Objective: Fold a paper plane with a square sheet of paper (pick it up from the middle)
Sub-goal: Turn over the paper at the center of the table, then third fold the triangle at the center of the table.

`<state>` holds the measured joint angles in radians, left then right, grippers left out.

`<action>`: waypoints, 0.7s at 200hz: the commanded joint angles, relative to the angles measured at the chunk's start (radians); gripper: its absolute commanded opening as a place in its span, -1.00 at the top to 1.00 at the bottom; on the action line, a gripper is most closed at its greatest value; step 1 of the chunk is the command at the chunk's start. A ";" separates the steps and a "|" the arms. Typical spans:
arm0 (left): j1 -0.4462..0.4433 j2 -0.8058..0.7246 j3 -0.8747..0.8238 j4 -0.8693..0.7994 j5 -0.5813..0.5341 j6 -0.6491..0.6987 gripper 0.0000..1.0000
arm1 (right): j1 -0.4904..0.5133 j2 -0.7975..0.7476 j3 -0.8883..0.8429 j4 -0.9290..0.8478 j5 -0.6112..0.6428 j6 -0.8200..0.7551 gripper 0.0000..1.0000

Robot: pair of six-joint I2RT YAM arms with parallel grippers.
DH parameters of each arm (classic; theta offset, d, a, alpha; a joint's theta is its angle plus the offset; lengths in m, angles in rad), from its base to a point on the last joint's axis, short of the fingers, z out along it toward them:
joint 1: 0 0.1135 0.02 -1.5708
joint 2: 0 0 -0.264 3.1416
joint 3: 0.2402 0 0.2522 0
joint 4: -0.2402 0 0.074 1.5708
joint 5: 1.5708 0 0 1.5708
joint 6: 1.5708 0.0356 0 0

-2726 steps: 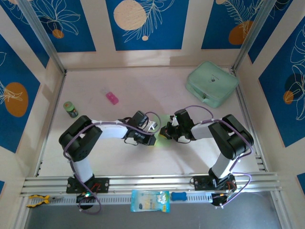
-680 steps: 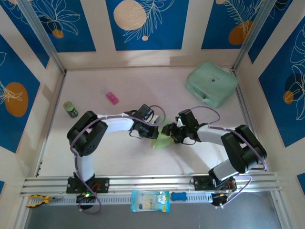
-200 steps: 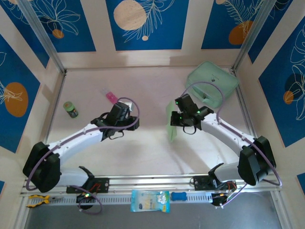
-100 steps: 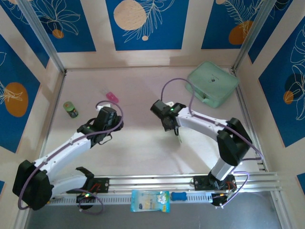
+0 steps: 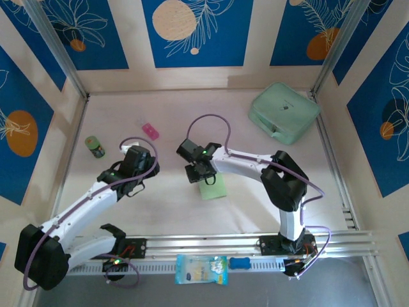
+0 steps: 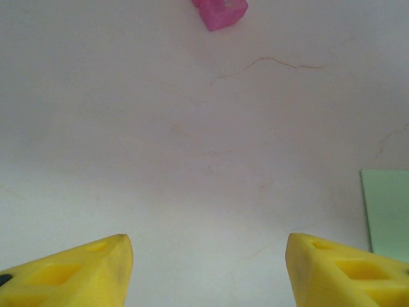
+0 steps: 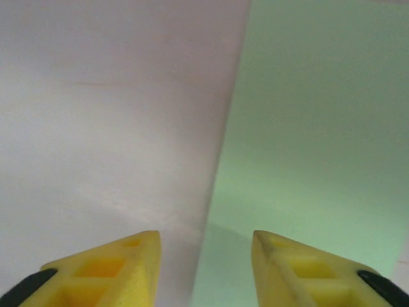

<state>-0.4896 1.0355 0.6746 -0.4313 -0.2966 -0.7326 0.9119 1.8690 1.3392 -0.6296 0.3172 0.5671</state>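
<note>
On the right gripper we see the jaws standing apart; the yellow fingertips are clear of each other, with nothing pinched between them. Just beyond them lies the pale-green paper, flat on the pale counter; its straight edge runs up between the two tips, so one tip shows against the paper and the other against bare counter; whether either tip touches the sheet we cannot tell. From above, the paper sits near the middle of the counter, just on the near side of the right gripper; the right arm reaches across to it from its base on the right.

The jaws of the left gripper are wide apart as well and hold nothing; we see bare counter between them; an edge of the paper shows at the right of the left wrist view, and a small pink object lies farther out. From above, the left gripper hangs to the left of the paper, apart from it.

Farther out, a small green-lidded jar stands near the left wall; a mint-green zip case lies in the far right corner, well apart from the paper; on the near rail we see a blue-and-white packet and a small blue object.
</note>
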 commanded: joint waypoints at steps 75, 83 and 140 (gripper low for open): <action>0.019 0.246 0.033 0.236 0.476 0.038 -0.13 | -0.445 -0.401 -0.637 0.605 -0.666 0.209 0.42; 0.018 0.280 0.047 0.246 0.511 0.033 -0.09 | -0.470 -0.394 -0.648 0.610 -0.703 0.206 0.49; 0.011 0.422 0.075 0.378 0.706 -0.028 -0.04 | -0.488 -0.326 -0.658 0.648 -0.751 0.218 0.64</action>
<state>-0.4816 1.4311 0.7227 -0.1375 0.2867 -0.7261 0.4187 1.5055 0.6762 -0.0319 -0.3534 0.7692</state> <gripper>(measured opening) 0.523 0.200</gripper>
